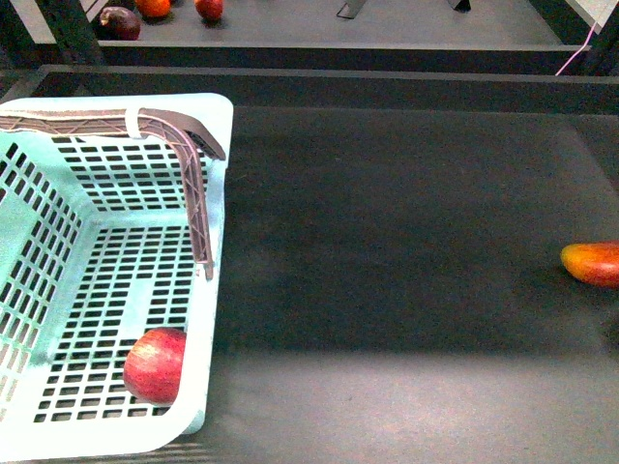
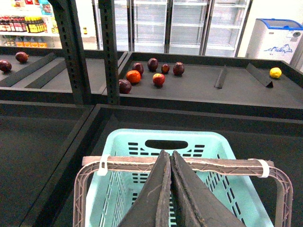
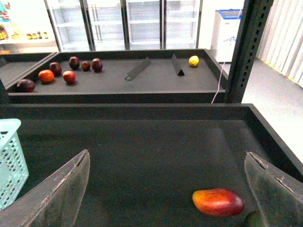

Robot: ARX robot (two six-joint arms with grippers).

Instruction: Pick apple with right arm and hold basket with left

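Trouble from here, to my eye, lies mostly with the right gripper (image 3: pixel 165 189). Its two dark fingers stand wide apart with nothing between them, and the fruit lying nearest under it is the oblong orange-red fruit (image 3: pixel 218 202) with the yellow end, not the apple. A grab aimed at whatever sits closest would take the wrong thing.

Using the basket (image 1: pixel 221 174) as the landmark: the apple (image 1: pixel 156 364) already rests inside it, on the slotted floor in the corner nearest the robot, against the wall that faces the open dark tray. The oblong fruit (image 1: pixel 592 263) lies well away from the basket, at the far side of that tray. Reaching the apple would mean crossing the whole tray and coming down over the basket's rim, where the fingers could catch the plastic wall or tip the basket.

The left gripper (image 2: pixel 170 189) is short of the basket, on my side of it; in its wrist view the dark fingers are pressed together with no gap and I see nothing clamped in them. The brown lattice-ribbed piece (image 1: pixel 193 184) with its white band is the basket's handle. With no hold on it yet, the basket could slide.

Apart from the apple, the basket holds nothing. Beyond it, loose fruit (image 2: pixel 152 73) sits on a farther shelf.
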